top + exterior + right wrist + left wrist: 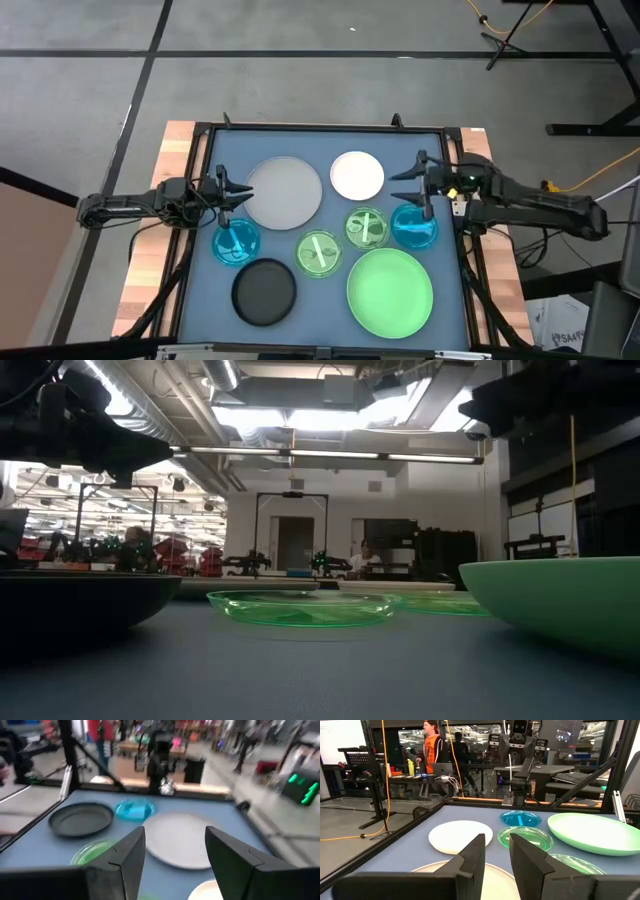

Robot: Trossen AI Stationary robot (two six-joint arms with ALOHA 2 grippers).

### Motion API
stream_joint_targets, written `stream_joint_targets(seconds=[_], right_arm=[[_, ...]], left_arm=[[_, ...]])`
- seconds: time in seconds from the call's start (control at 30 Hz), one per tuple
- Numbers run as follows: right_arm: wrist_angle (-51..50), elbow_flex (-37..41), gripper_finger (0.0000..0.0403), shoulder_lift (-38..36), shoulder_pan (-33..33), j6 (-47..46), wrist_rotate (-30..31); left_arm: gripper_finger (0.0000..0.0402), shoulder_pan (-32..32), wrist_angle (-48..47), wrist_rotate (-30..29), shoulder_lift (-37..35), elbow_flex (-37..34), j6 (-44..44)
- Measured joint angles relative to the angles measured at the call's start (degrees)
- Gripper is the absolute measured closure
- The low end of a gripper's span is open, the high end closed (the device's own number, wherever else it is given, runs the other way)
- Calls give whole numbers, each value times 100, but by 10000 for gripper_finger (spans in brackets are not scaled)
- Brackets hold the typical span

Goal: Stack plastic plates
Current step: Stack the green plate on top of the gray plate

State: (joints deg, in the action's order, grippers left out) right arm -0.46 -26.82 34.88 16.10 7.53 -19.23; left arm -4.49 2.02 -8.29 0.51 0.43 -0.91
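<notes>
Eight plates lie singly, bottoms down, on a blue mat in the high view: grey [283, 192], white [357, 175], two small blue [236, 241] [413, 226], two small green [366, 226] [319, 253], black [265, 291] and large light green [390, 291]. My left gripper [230, 192] hovers open over the grey plate's left edge [495, 882]. My right gripper [418, 182] is open, above the mat between the white plate and the right blue plate. The right wrist view shows the grey plate [180, 837], black plate [81, 818] and a blue plate [134, 810] ahead.
A dark raised frame [320, 129] borders the mat, with wooden table edges [180, 150] outside it. In the low view a small green plate [300, 607] sits mid-table between the black plate [80, 605] and the light green one [560, 595]. People stand in the room beyond.
</notes>
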Motion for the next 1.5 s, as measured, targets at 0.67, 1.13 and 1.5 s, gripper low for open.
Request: stream_joint_targets(seconds=[0.67,1.13,1.5], right_arm=[[-2032,-1628,205,2469,-1752,-271,606],[-3085,-1630,205,3497,-2900,-1228,1126],[-3142,-1630,205,4192,-2924,-1231,1115]], left_arm=[[320,1,-4,2,0,-2,0],[320,2,-2,2,0,-1,0],[320,1,-3,1,0,-2,2]])
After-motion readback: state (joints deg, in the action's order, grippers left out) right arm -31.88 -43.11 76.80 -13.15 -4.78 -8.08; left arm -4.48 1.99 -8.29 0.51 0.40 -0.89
